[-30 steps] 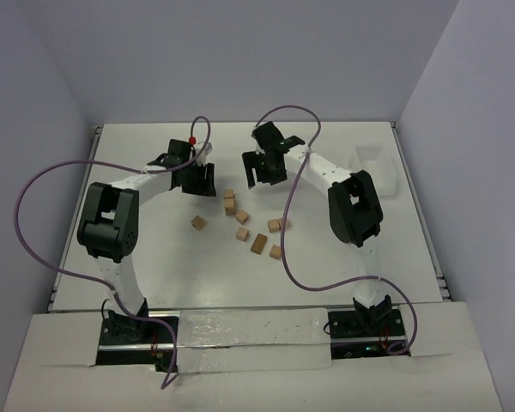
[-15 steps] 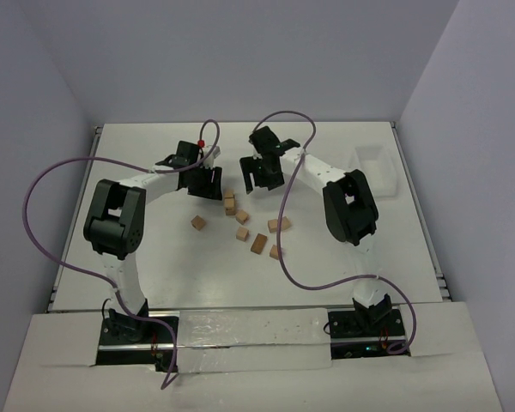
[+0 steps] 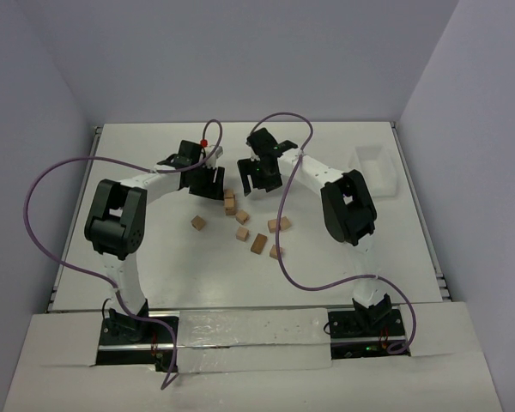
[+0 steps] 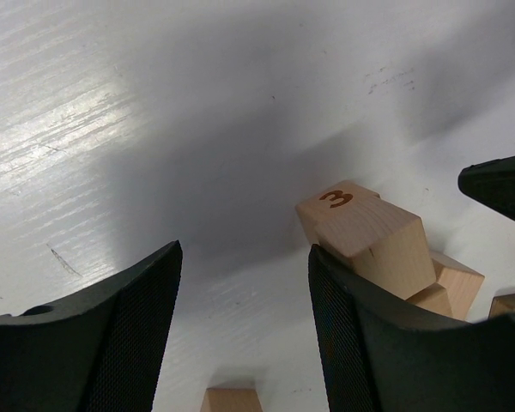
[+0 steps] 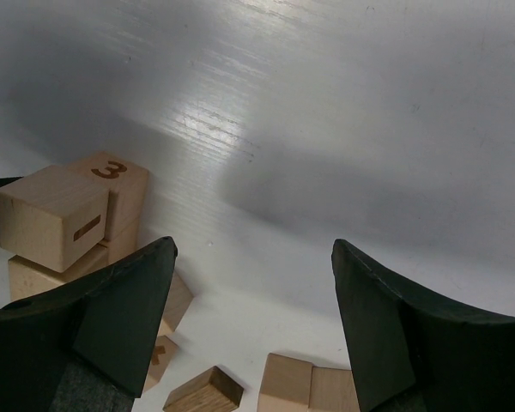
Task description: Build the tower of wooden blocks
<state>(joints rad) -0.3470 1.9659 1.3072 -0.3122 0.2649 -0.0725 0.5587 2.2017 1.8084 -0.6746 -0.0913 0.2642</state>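
Note:
Several wood blocks lie loose mid-table, such as one [image 3: 198,223] on the left and a darker one [image 3: 258,243]. A low cluster of blocks [image 3: 230,202] stands between both grippers; its block marked 3 [image 4: 360,236] [image 5: 112,184] rests on lower ones, as far as a tower shows. My left gripper [image 3: 208,182] [image 4: 245,257] is open just left of the cluster, nothing between its fingers, and its right finger [image 4: 360,343] is next to the marked block. My right gripper [image 3: 256,176] [image 5: 253,249] hangs open to the cluster's right, empty.
A white translucent bin [image 3: 373,167] sits at the table's right side. Purple cables loop over both arms. A pair of blocks [image 5: 313,386] and a dark block [image 5: 204,390] lie below the right gripper. White walls enclose the table on three sides.
The left gripper has moved right toward the block cluster and its jaws are about as open as before. The right gripper has shifted slightly left toward the cluster. The blocks have not moved.

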